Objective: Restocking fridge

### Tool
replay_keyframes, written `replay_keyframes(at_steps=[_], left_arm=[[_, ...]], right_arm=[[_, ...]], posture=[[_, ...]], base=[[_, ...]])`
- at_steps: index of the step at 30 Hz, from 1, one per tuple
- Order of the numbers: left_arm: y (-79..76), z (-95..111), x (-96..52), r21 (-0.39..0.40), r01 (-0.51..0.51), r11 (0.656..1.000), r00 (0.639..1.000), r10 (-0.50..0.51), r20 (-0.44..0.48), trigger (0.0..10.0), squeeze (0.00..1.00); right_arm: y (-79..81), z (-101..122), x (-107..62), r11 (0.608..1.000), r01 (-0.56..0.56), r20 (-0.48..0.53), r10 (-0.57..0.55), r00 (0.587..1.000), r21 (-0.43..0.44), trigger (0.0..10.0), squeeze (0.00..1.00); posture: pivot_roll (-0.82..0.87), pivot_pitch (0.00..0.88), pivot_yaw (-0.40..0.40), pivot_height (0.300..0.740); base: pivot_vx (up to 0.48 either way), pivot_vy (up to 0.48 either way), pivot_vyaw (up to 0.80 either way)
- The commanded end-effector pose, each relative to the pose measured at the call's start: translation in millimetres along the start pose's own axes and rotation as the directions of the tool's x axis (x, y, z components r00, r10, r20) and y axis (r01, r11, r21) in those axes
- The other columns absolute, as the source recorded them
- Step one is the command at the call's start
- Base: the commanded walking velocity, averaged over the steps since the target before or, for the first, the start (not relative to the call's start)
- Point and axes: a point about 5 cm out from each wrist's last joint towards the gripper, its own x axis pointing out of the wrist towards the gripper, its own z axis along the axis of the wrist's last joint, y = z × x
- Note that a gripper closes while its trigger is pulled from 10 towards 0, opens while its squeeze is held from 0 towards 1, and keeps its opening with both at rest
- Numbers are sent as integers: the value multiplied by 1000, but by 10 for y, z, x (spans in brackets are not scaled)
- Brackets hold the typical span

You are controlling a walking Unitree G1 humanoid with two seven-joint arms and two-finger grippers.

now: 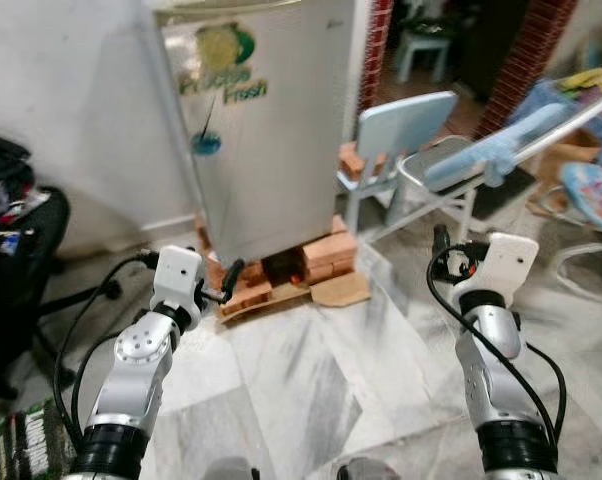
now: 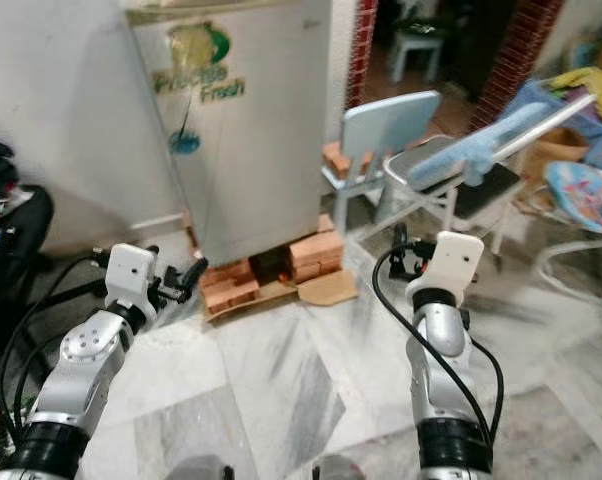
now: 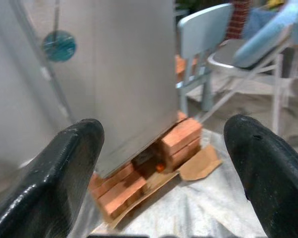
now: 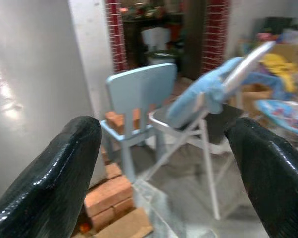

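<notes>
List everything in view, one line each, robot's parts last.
Fridge: one, silver, door shut, against the wall ahead.
Bricks: a stack, orange, under the fridge.
Cardboard: one piece, tan, on the floor before the bricks.
Small chair: one, light blue, right of the fridge, with bricks on its seat.
Folding chair: one, metal, further right, draped with a blue cloth.
Black bags: a dark heap, far left.
Floor: grey marble.
Left claw: black, open, facing the fridge base.
Right claw: black, open, facing the chairs.
</notes>
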Motion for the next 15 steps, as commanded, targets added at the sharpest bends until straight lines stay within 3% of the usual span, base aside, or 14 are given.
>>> replay_keyframes(at_steps=[1, 6, 8, 15], left_arm=[[117, -56, -83, -5, -44, 999, 999, 44, -12, 10000, 0], [192, -74, -160, -36, -77, 996, 997, 77, 2, 10000, 0], [161, -103, -203, -28, -58, 998, 998, 58, -1, 10000, 0], [103, -106, -228, -14, -41, 999, 999, 41, 13, 10000, 0]], right_arm=[[65, 29, 11, 1000, -24, 1, 24, 1000, 2, 10000, 0], [77, 50, -2, 999, -42, -10, 42, 999, 1, 10000, 0], [81, 54, -1, 999, -49, -15, 50, 999, 5, 10000, 0], [149, 64, 55, 998, -69, -10, 69, 998, -1, 10000, 0]], posture=[[-17, 4, -36, 740], [-13, 20, -66, 740], [-9, 20, -68, 740], [7, 0, -81, 740]], base=[[0, 480, 0], [56, 457, 0], [313, 362, -800], [448, 0, -800]])
